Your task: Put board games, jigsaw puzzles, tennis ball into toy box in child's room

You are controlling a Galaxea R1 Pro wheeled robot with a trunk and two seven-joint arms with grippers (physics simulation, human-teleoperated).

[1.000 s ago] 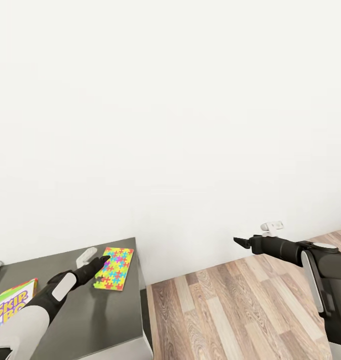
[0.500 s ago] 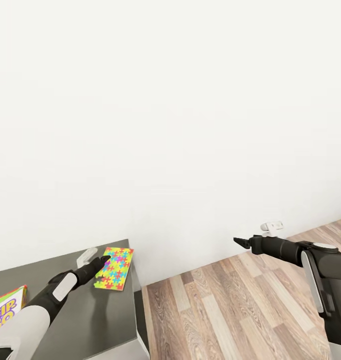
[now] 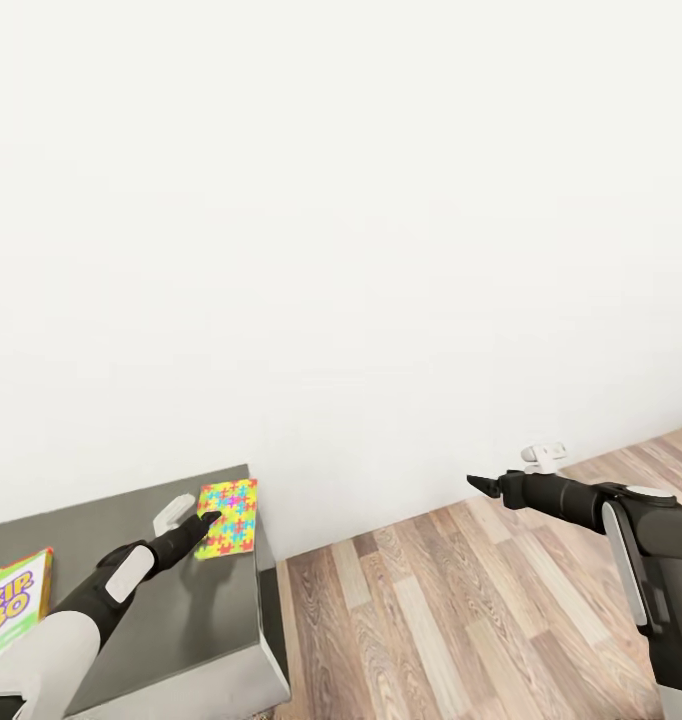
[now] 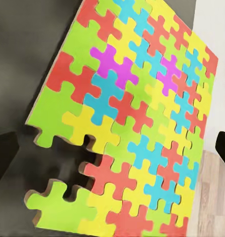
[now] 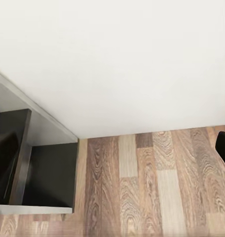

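Observation:
A colourful jigsaw puzzle lies flat at the far right corner of the dark grey table. My left gripper hovers over the puzzle's near edge, open and holding nothing. In the left wrist view the puzzle spreads between the two dark fingertips, with a notch of absent pieces at one edge. A Skip-Bo board game lies at the table's left, cut off by the picture's edge. My right gripper hangs open over the floor, well to the right of the table.
A plain white wall runs behind the table. Wood plank floor stretches to the right of the table's end. The right wrist view looks down on the table's end and the floor beside it.
The whole view has shifted: table, puzzle and floor have slid left and the puzzle a little farther off, so the camera moved. Both arms keep their pose in the picture.

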